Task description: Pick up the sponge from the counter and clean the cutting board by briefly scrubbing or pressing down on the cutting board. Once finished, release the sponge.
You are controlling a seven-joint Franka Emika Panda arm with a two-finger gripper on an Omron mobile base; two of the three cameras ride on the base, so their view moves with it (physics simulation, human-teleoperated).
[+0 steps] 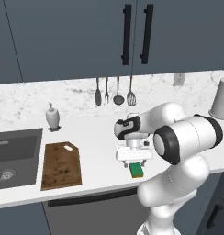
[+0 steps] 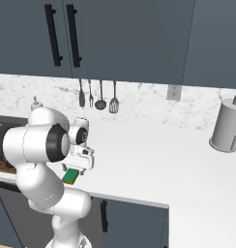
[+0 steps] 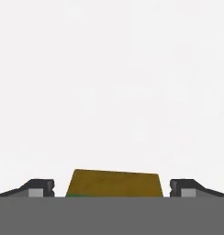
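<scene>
Green-topped, yellow-edged small sponge block (image 1: 137, 170) sits near white bench (image 1: 100, 137) front edge, between spread pincer (image 3: 112, 188) fingertips, not yet pinched; grasp, scrub on dark brown wooden cutting board (image 1: 61, 165) and release all remain.

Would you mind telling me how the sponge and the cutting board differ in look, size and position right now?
The sponge is a small green block with a yellow edge; the cutting board is a much larger, dark brown, stained slab with a handle hole. The sponge sits directly under the gripper, whose jaws stand apart on either side of it; the cutting board lies untouched beside the sink. Both rest flat on the counter.
</scene>
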